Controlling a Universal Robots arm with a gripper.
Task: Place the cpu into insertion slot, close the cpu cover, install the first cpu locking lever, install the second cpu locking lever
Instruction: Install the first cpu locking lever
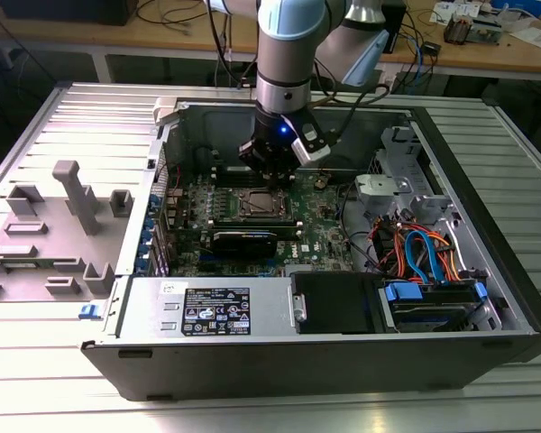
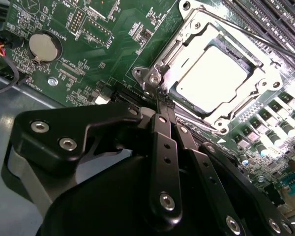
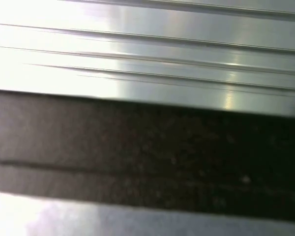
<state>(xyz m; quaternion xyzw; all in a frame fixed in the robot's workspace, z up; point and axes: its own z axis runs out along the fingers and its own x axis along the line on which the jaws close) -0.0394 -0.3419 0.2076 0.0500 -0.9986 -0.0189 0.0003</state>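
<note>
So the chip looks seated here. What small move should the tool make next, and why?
Probably a short downward press at the corner where it sits, though I can't tell if it has caught a lever. The cpu lies in the insertion slot, with the cpu cover flat over it. The shut tool has its tip at the slot's corner. A thin lever rod stands free along the far edge.

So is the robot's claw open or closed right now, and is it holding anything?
Gripper: closed, fingers pressed together, tips at the corner of the cpu cover, holding nothing visible.
</note>
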